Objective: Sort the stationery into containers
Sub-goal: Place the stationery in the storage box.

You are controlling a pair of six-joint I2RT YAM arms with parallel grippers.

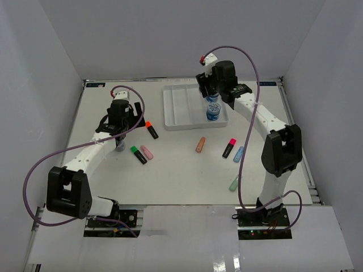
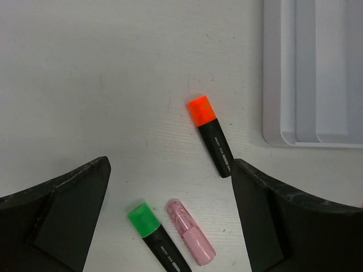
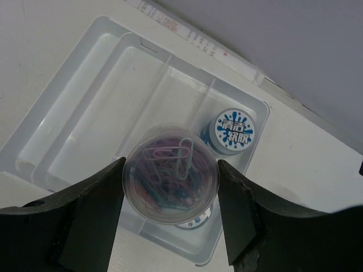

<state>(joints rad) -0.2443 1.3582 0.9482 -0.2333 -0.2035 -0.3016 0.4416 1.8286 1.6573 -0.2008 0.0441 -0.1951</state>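
A clear round jar of paper clips (image 3: pixel 170 170) is pinched by the right gripper (image 3: pixel 171 190) over the white four-part plastic tray (image 3: pixel 113 107) — the left gripper (image 2: pixel 170 164) is spread wide near a black orange-capped highlighter (image 2: pixel 211 136).

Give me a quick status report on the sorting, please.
Left gripper open, above markers. Right gripper shut on paper-clip jar, over tray. Blue-labelled jar already in tray. Space beneath held jar hidden.

White arms (image 1: pixel 258 116), black joints (image 1: pixel 281 150), purple cables (image 1: pixel 258 79)
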